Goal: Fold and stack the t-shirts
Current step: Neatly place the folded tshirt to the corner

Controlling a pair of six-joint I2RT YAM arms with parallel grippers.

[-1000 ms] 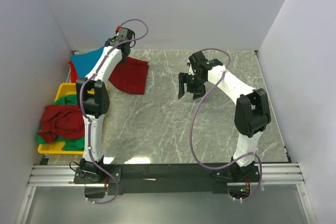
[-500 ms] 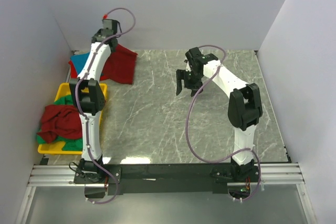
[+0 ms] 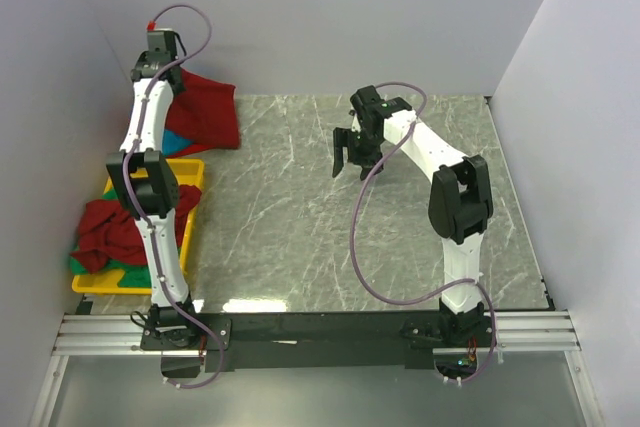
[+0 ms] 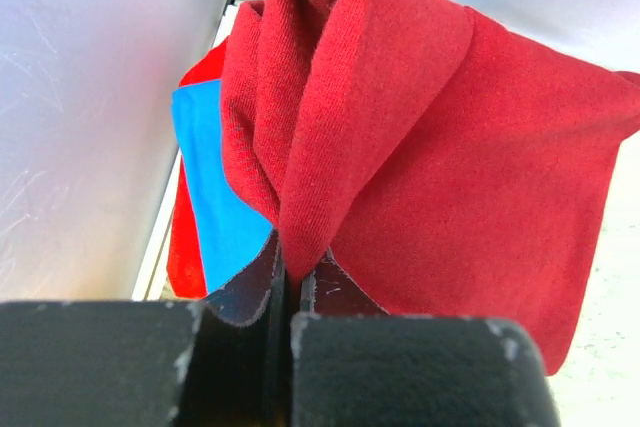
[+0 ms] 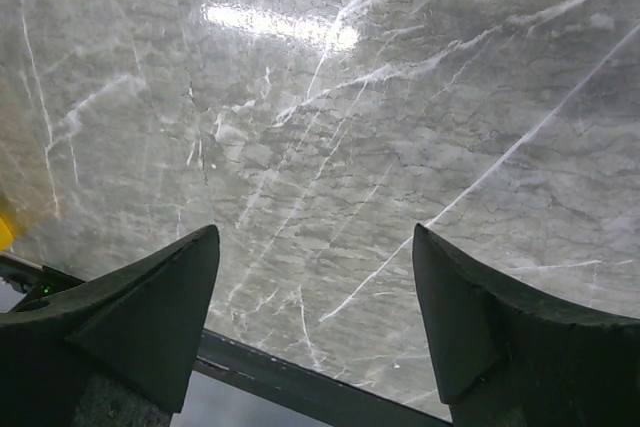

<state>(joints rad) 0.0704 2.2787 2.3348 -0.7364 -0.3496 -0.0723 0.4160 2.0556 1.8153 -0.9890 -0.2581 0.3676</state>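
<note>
Nearest us on the left, the yellow tray (image 3: 100,288) holds a crumpled red t-shirt (image 3: 108,225) lying over a green t-shirt (image 3: 135,275). At mid-table the right gripper (image 3: 350,152) hovers with its jaws spread wide and nothing between them, only the bare marble table (image 5: 350,97) beneath. In the far left corner the left gripper (image 4: 290,262) is raised and clenched on a bunched fold of the dark red t-shirt (image 4: 430,147). The cloth hangs from the pinch and fans down and to the right, partly over the turquoise t-shirt (image 4: 215,197). The left and far walls crowd that corner, so we judge the open room lies right and nearward. The right gripper is well apart from the free hanging edge, to its right.
</note>
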